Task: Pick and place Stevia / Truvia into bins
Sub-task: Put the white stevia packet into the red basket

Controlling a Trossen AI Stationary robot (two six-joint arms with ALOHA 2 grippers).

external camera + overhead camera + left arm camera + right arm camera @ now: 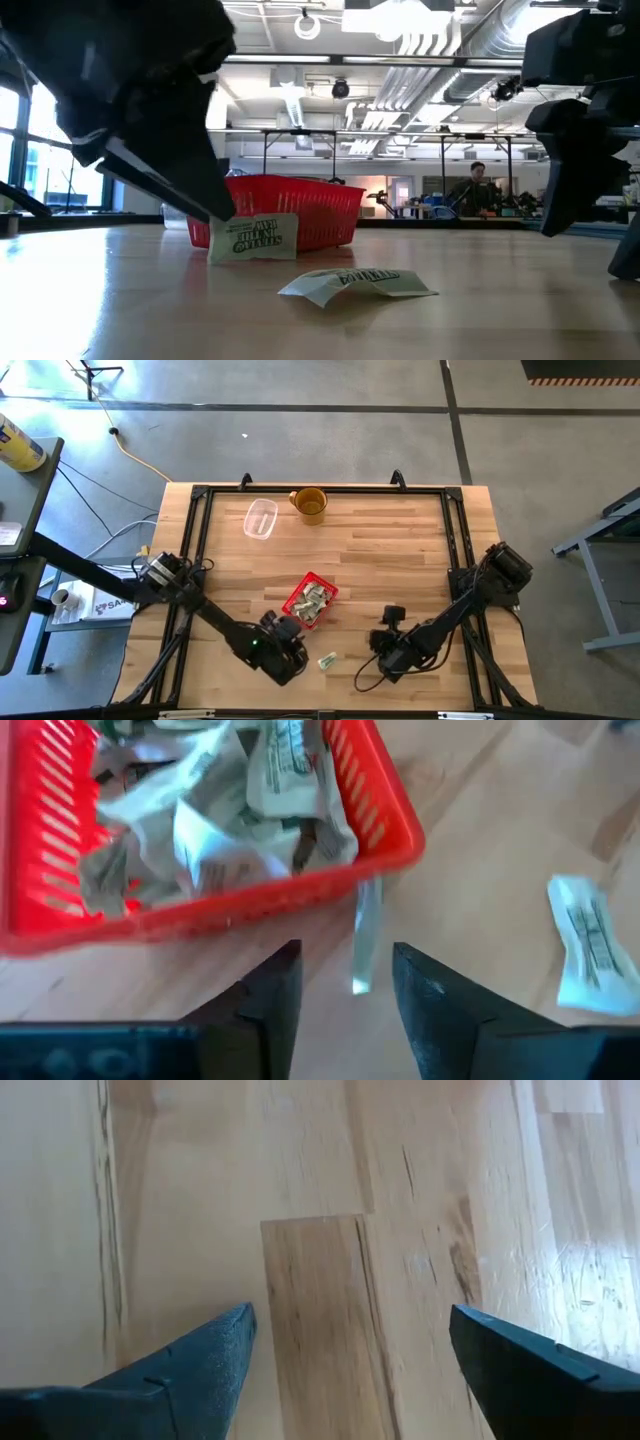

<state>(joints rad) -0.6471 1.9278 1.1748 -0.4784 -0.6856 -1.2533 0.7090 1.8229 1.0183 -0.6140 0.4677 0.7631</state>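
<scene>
Our left gripper [345,995] has its two dark fingers partly open around a thin white-and-green paper packet [366,935] standing on edge — we cannot tell if it is pinched. Just ahead sits the small red plastic basket [390,815], full of packets. Off to one side lies another packet [590,945], nearer this arm. Our right gripper [350,1355] is wide open over bare wood.

Grey concrete floor [330,440], exposed ceiling ducts [480,40], bright windows [40,170]
</scene>
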